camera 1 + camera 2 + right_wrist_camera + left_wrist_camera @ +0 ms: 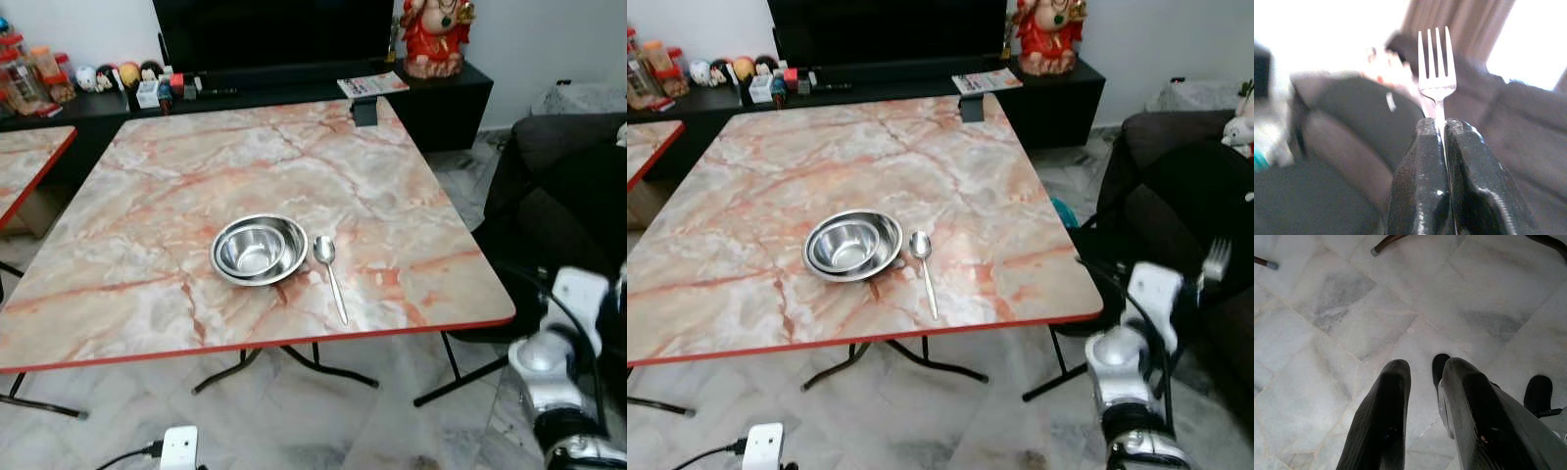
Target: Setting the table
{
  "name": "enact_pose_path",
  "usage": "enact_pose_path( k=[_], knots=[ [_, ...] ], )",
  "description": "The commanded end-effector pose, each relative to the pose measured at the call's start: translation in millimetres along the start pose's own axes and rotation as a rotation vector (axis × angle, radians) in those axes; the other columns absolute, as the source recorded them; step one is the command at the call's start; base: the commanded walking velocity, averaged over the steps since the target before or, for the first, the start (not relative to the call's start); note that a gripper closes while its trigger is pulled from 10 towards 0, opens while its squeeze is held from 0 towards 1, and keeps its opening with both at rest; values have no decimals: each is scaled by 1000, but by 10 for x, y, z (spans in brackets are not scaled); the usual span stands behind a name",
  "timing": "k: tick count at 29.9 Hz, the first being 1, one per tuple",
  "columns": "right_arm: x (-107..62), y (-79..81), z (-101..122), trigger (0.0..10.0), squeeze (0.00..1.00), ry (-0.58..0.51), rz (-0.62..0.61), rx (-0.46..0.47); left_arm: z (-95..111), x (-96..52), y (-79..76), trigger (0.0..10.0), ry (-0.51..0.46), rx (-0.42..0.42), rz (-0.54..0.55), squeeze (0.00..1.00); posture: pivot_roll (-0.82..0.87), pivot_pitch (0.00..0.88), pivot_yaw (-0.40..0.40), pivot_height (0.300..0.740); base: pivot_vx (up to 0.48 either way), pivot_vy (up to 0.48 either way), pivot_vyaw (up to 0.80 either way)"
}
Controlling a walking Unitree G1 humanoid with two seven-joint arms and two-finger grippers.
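Silver four-tined fork (1436, 73) upright, pinched in right claw (1442, 128); left claw (1422, 377) slightly spread, empty

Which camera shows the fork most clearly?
The right wrist view: the fork stands sharp and close, its handle pinched in the right gripper. The right eye view shows only its small tines beyond the table's right edge.

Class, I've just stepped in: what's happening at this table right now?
The robot is setting the table. Its right hand is shut on a fork, held tines-up off to the table's right, beside a dark sofa. On the table a spoon already lies right of a steel bowl. The left hand hangs idle over the floor.
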State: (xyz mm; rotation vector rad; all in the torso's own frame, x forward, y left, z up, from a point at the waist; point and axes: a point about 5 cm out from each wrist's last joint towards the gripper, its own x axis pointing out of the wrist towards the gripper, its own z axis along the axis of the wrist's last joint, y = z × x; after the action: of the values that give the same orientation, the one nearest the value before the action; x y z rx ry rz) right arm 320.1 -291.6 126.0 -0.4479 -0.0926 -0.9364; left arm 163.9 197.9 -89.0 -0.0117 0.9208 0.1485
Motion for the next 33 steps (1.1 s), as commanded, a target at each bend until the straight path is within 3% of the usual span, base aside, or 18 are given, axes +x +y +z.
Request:
enact_pose_path(
  k=[1,2,3,4,5,6,12,16,19,33],
  knots=[
    [47,67,203,10000,0,-64,47,58,-24,-2,21,10000,20,8,-1,0,-69,0,55,732,0,0,0],
    [47,148,284,10000,0,-67,110,92,-26,-3,22,10000,20,7,0,0,-69,0,53,732,0,0,0],
    [-40,415,398,10000,0,-28,324,153,-29,-3,20,10000,20,8,0,0,-67,0,49,732,0,0,0],
    [-40,415,398,10000,0,-28,324,153,-29,-3,20,10000,20,8,0,0,-67,0,49,732,0,0,0],
    [-249,710,474,10000,0,29,563,226,-34,-5,18,10000,22,9,0,0,-55,0,42,732,0,0,0],
    [-350,810,505,10000,0,43,637,245,-36,-5,18,10000,22,8,0,0,-53,0,40,732,0,0,0],
    [-854,1202,626,10000,0,122,857,340,-45,-11,64,10000,19,-10,21,0,-13,0,20,732,0,0,0],
    [-1052,1330,690,10000,0,127,952,346,-82,-23,93,10000,25,-15,30,0,-5,0,19,732,0,0,0],
    [-1111,1372,638,10000,0,204,985,344,-113,-34,111,10000,30,-17,35,0,0,0,19,732,0,0,0],
    [-1060,1296,346,10000,0,331,971,239,-86,-23,82,10000,30,-9,21,0,-21,0,33,732,0,0,0]
  ],
)
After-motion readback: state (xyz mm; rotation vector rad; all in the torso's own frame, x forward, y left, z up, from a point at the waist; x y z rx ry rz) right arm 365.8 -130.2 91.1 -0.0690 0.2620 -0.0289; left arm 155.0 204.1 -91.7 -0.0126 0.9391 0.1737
